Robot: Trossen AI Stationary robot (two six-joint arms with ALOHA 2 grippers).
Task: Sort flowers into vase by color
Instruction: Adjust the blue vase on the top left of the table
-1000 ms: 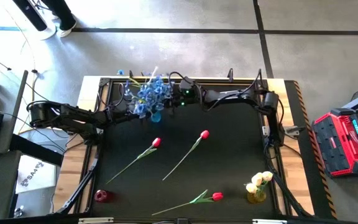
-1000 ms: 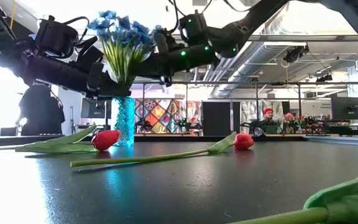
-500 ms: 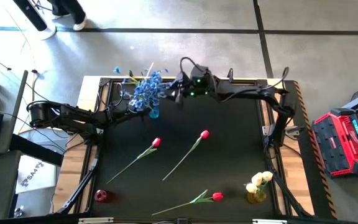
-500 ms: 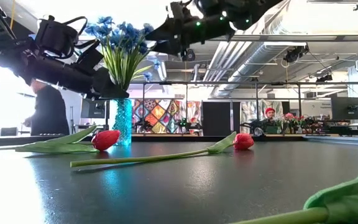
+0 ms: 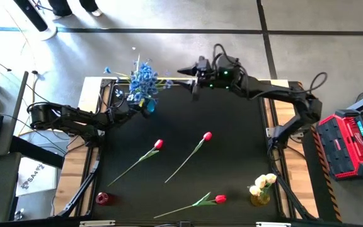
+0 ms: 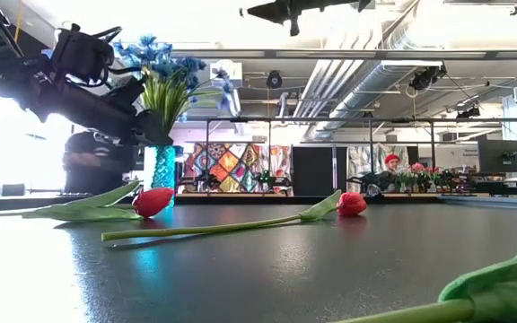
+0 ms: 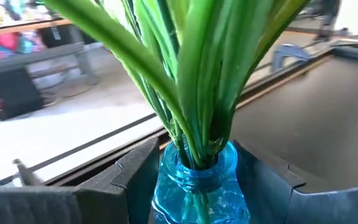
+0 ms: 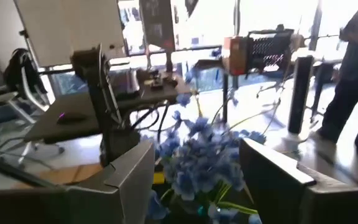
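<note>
Black tabletop (image 5: 232, 157): at eleven o'clock, my left gripper (image 7: 197, 186) clenches the translucent blue glass vase (image 7: 196, 190) of blue sprays (image 5: 144, 82); my right gripper (image 5: 184, 71), jaws released, hovers beside them.

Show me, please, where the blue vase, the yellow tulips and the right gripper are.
blue vase (image 7: 196, 186): left wrist view, on its glass neck.
yellow tulips (image 5: 265, 182): high view, on the blossoms.
right gripper (image 5: 183, 70): high view, between its fingertips.

Dark jointed arms (image 5: 276, 94), looped black cables

The blue vase's (image 7: 197, 183) base is cut off in the left wrist view.
</note>
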